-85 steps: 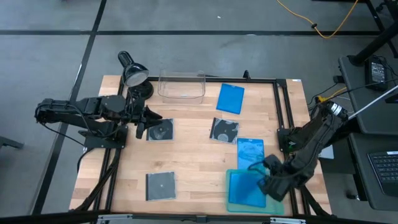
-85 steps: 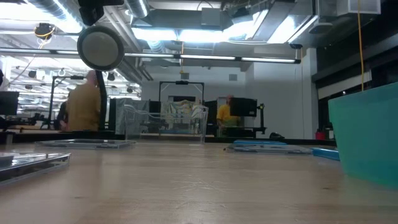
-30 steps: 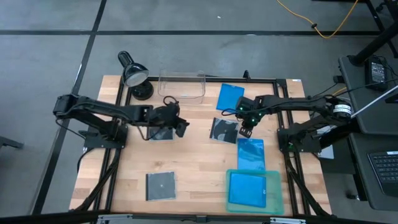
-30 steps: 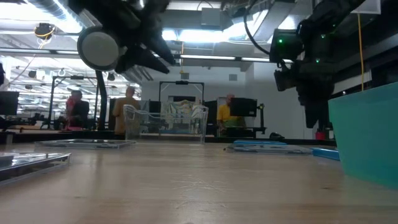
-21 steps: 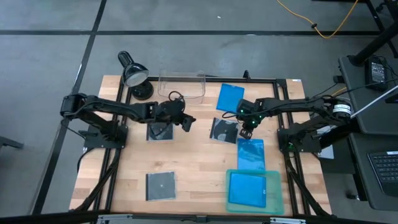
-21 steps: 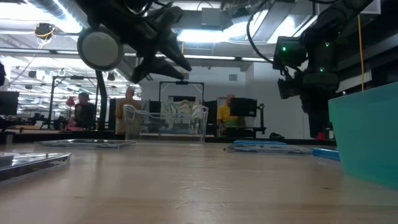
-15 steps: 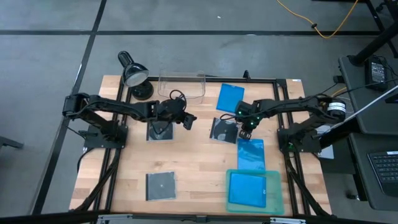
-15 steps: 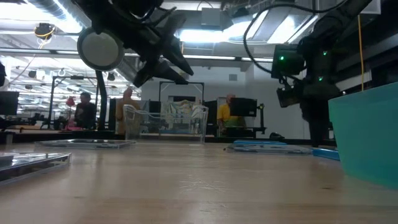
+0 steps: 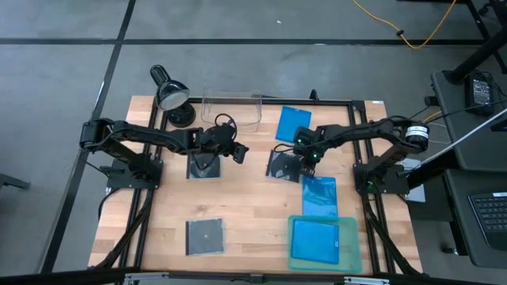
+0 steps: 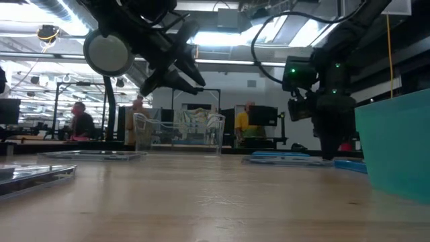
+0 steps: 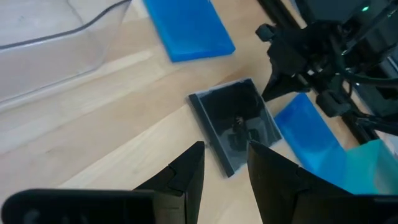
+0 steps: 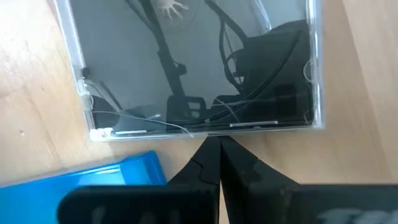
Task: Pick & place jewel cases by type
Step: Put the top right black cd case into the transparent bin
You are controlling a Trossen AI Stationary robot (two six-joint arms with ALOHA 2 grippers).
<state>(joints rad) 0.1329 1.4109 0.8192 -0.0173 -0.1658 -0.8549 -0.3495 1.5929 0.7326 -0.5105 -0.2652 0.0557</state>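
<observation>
Six jewel cases show in the high view. Blue ones lie at the far side (image 9: 294, 125), at the right (image 9: 319, 195) and in the teal tray (image 9: 315, 240). Dark square ones lie at mid-table (image 9: 285, 165), at the left (image 9: 204, 166) and at the near side (image 9: 205, 236). My right gripper (image 9: 309, 163) is shut, pointing steeply down, its tips (image 12: 219, 142) low at the mid-table dark case's right edge. My left gripper (image 9: 240, 153) hovers open and empty (image 11: 225, 163) between the two far dark cases. My right gripper's shut fingertips stand right at the dark case's right edge (image 12: 211, 133), coming from above and pointing steeply down, between that case and the blue case (image 12: 81, 180). The case lies flat on the table. Whether the tips touch it, I cannot tell.
A clear bin (image 9: 231, 110) stands at the far edge, with a desk lamp (image 9: 168, 95) at the far left corner. The teal tray (image 9: 346, 252) sits at the near right. Bare wood lies in the table's middle and near centre.
My right gripper, now shut, has sunk toward the table and gone a little toward the left, down to the dark case's right edge. My left gripper has gone a little toward the table's right, then kept still. No case has moved.
</observation>
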